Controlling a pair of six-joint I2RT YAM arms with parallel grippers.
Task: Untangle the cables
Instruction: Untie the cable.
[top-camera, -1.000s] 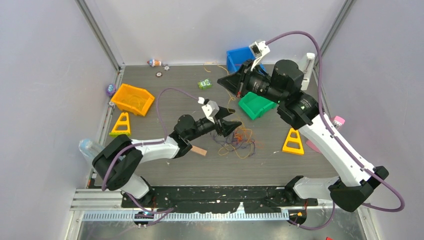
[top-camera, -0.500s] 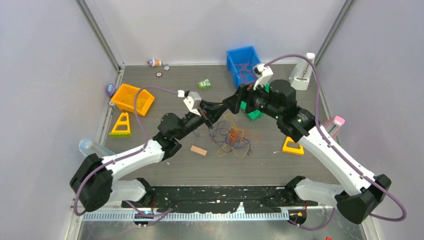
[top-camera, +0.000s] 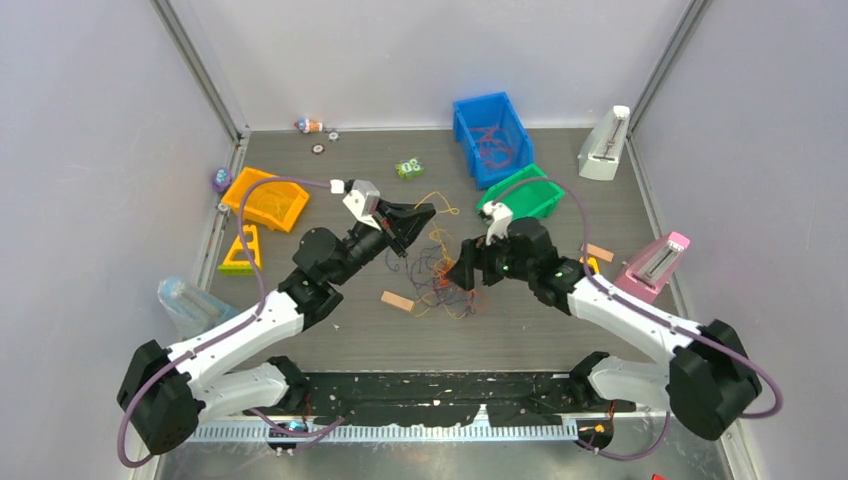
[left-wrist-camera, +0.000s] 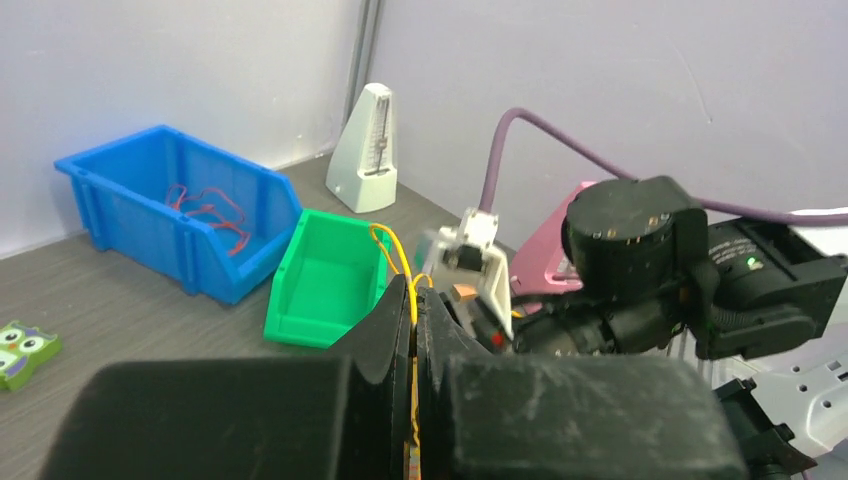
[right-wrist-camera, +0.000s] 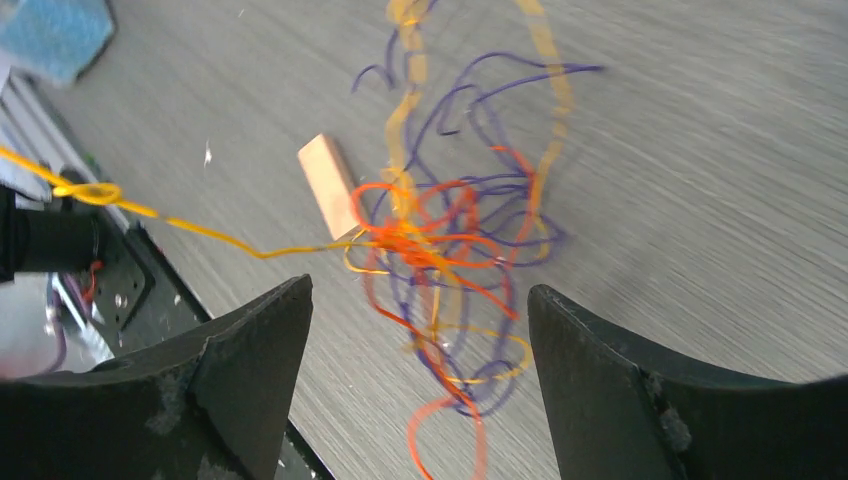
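While the tangle of thin orange-yellow, red and dark purple cables (top-camera: 452, 288) lies on the grey tabletop on the near side of the green plastic bin (top-camera: 522, 200), a single yellow cable (left-wrist-camera: 411, 300) is pinched between the closed fingers of the left gripper (top-camera: 426, 212), left of that bin. This strand runs loosely from the tangle. The right gripper (right-wrist-camera: 415, 300) is held just above the tangle, its jaws spread wide and clamped on nothing. A small tan wooden block (top-camera: 397, 300) lies just beside the tangle, away from the bin.
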